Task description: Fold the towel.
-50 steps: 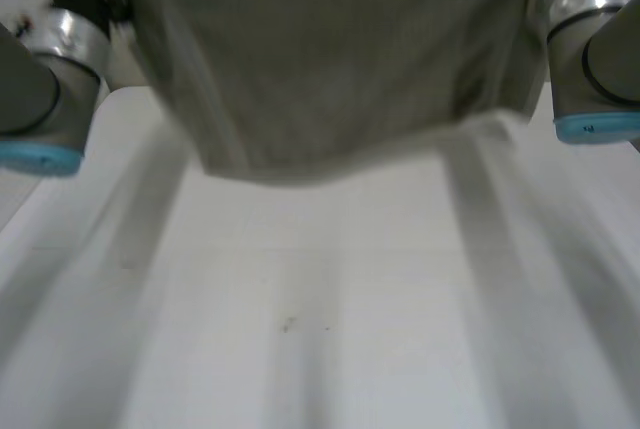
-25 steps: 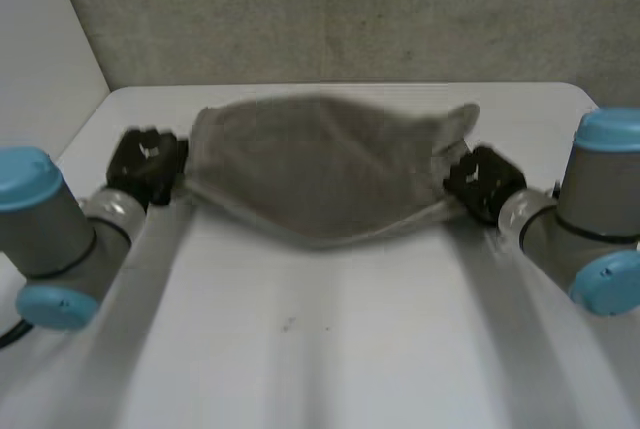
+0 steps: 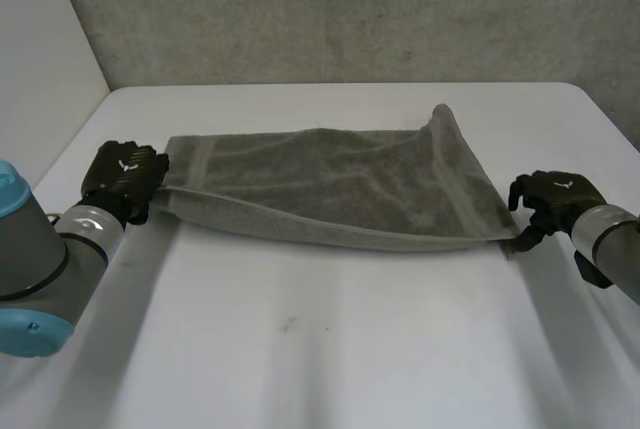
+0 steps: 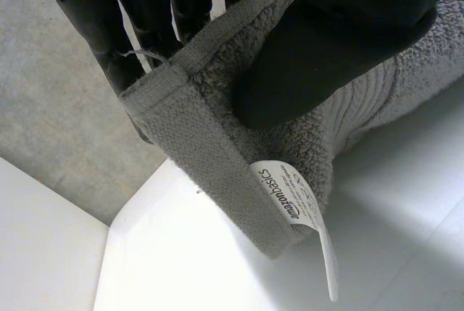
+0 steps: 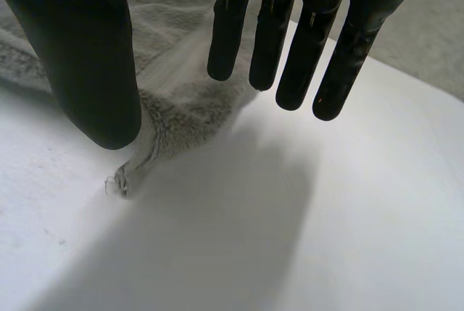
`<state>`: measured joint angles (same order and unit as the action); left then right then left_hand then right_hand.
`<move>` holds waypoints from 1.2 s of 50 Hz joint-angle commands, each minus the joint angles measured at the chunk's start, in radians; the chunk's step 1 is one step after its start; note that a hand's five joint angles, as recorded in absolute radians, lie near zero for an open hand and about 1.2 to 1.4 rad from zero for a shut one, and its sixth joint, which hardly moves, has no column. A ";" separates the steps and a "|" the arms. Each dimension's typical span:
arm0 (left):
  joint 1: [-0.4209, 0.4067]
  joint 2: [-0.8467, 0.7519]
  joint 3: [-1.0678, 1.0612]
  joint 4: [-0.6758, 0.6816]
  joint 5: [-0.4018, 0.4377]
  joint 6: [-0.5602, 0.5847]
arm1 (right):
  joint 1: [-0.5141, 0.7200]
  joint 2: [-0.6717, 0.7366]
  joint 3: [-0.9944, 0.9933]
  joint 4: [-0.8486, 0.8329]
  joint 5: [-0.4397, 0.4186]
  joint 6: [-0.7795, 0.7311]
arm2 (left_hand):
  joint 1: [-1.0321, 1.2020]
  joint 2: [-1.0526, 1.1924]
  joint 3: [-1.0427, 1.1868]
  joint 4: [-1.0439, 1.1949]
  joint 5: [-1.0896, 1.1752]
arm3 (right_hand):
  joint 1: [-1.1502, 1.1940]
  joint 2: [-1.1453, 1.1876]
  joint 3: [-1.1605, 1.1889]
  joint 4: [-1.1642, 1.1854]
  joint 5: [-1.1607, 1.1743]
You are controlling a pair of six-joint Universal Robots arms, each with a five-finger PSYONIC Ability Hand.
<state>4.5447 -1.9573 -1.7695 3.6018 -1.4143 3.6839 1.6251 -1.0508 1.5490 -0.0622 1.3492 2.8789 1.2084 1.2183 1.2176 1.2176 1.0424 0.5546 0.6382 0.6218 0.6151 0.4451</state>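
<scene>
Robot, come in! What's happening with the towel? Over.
Left hand pinching one towel corner. Right hand open, other corner lying beside it. Towel stretched across the table.

The towel (image 3: 330, 184) is grey terry cloth, nubbly and matt, flatter-woven along its hem; the white label (image 4: 290, 195) on it looks smooth. The white table (image 3: 350, 349) under the towel is smooth and matt. The left hand (image 4: 348, 28) and right hand (image 5: 94, 50) look like smooth black plastic.
</scene>
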 commanded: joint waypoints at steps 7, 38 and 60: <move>-0.003 -0.011 -0.010 0.002 0.000 -0.001 | -0.036 0.043 0.025 -0.030 -0.036 0.049 | 0.188 0.178 0.179 0.179 0.179 | -0.011 -0.094 -0.078 -0.071 -0.076; -0.004 -0.002 -0.021 0.000 -0.003 -0.002 | -0.028 0.026 0.046 -0.215 0.008 0.215 | 0.188 0.178 0.179 0.179 0.179 | 0.842 0.758 0.774 0.781 0.777; 0.008 0.284 -0.122 -0.646 0.006 0.119 | -0.159 -0.268 0.191 0.423 -0.110 -0.771 | 0.188 0.178 0.179 0.179 0.179 | 0.842 0.758 0.774 0.781 0.777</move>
<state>4.5459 -1.7473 -1.8669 3.1836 -1.4117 3.7217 1.5409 -1.2576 1.6813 0.1027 1.2369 2.4160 1.2084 1.2183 1.2176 1.2175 1.0424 0.9772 1.1757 1.1831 1.1942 0.9680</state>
